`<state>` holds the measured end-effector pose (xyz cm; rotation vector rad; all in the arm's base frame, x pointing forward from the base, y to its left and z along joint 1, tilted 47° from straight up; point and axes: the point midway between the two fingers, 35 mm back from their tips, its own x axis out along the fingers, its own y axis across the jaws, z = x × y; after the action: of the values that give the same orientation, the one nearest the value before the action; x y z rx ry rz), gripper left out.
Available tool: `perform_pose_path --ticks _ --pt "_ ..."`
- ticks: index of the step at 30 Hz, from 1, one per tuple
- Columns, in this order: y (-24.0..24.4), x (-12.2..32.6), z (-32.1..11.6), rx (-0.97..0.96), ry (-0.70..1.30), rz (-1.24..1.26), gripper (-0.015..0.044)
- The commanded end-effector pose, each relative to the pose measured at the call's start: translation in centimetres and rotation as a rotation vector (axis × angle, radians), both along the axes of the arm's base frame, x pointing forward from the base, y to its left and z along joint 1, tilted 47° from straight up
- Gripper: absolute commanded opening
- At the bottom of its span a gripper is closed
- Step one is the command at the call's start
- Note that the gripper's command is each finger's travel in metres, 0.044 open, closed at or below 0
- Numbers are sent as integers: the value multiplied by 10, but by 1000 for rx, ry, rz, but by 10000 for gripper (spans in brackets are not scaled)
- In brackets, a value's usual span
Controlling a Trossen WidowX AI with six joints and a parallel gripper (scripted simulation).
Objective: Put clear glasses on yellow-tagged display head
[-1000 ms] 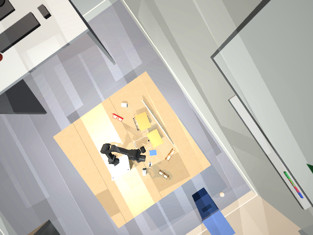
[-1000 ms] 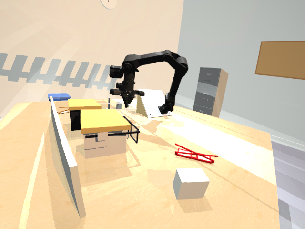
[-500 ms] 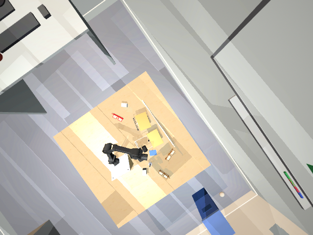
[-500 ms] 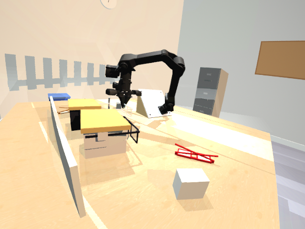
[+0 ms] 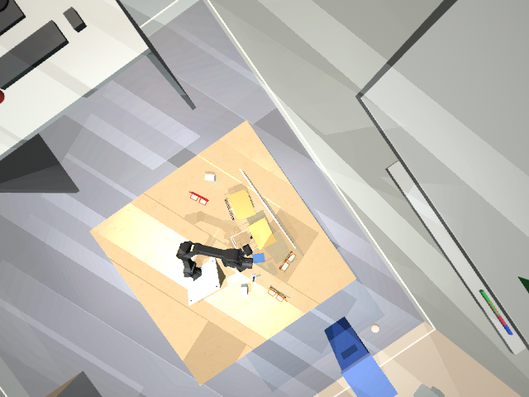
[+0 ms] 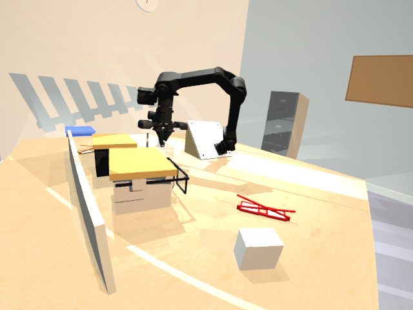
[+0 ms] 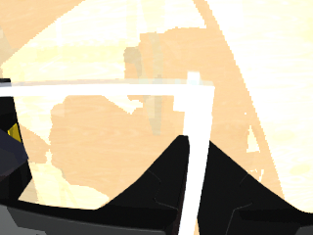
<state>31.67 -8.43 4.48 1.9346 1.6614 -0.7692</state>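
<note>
My gripper is shut on the clear glasses, which show as thin white bars. One bar runs between the fingertips, and another extends left from its corner. The glasses are held up in front of the farther display head, not on it. This head has a dark face and a yellow top. A yellow spot shows at the wrist view's left edge. The nearer display head has a yellow top and wears black glasses. I cannot tell which head bears the yellow tag.
A long upright panel stands behind both heads. Red glasses and a white block lie to the right of the nearer head. A blue pad, brown glasses and a sloped white stand are near the arm.
</note>
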Motion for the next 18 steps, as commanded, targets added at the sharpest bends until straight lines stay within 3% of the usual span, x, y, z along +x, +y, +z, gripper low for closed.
perform_pose_path --ticks 1,18 --pt "-2 8 2 -2 -7 -5 0" --pt "-5 31 2 -2 -8 -5 0"
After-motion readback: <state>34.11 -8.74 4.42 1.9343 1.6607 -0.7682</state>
